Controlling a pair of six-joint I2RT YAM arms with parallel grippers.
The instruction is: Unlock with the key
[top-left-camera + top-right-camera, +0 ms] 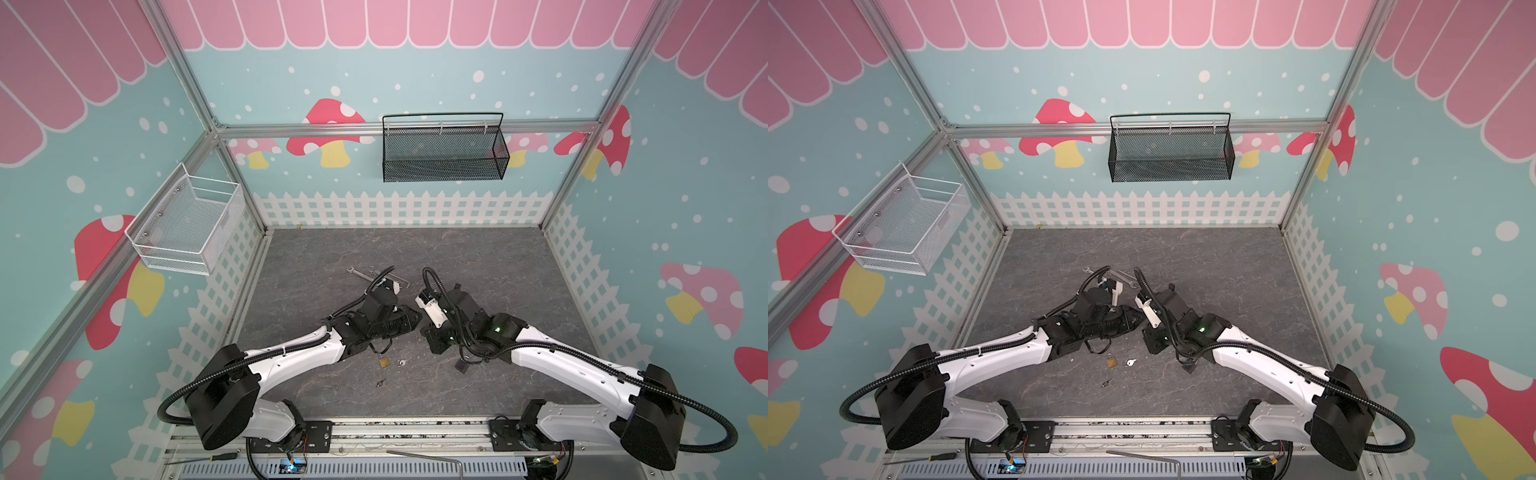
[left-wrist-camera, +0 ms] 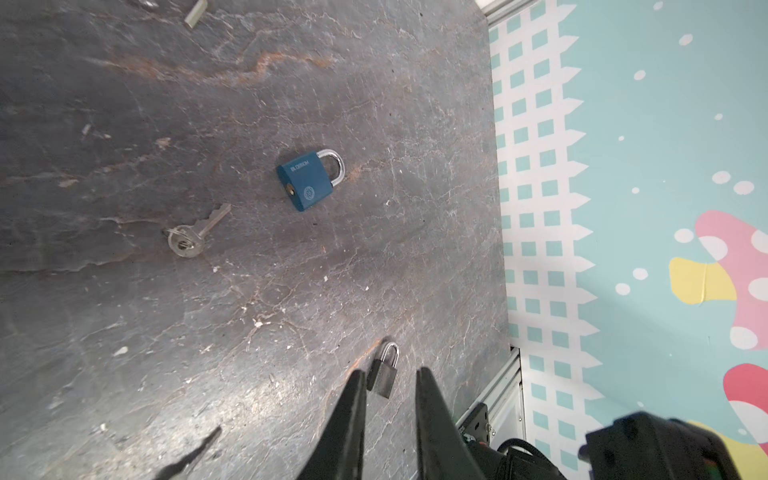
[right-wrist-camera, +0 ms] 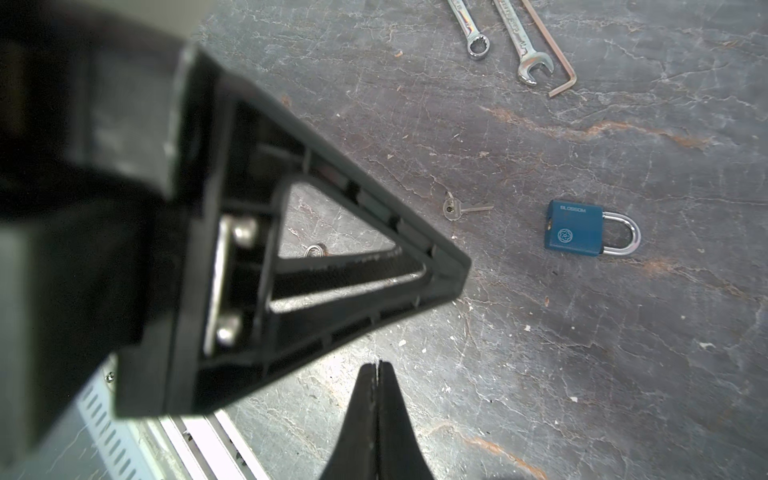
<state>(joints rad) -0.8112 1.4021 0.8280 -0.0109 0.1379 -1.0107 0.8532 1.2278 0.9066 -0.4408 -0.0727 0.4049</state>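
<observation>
A blue padlock (image 2: 311, 179) (image 3: 575, 228) with a shut silver shackle lies flat on the grey table. A silver key (image 2: 191, 235) (image 3: 457, 208) on a small ring lies a short way from its keyhole end. My left gripper (image 2: 391, 371) hovers above the table, open by a narrow gap, with nothing between its fingers. Beyond its tips lies a small black padlock (image 2: 384, 376) (image 1: 460, 366). My right gripper (image 3: 377, 363) is shut and holds nothing. The two grippers (image 1: 417, 316) (image 1: 427, 332) almost meet at mid-table, and the arms hide the blue padlock in both top views.
A brass padlock (image 1: 384, 363), a pale key (image 1: 401, 362) and a small dark key (image 1: 380, 382) lie in front of the arms. Two wrenches (image 3: 498, 37) and a hex key (image 3: 557, 62) lie further back. A white basket (image 1: 187, 226) and a black basket (image 1: 444, 149) hang on the walls.
</observation>
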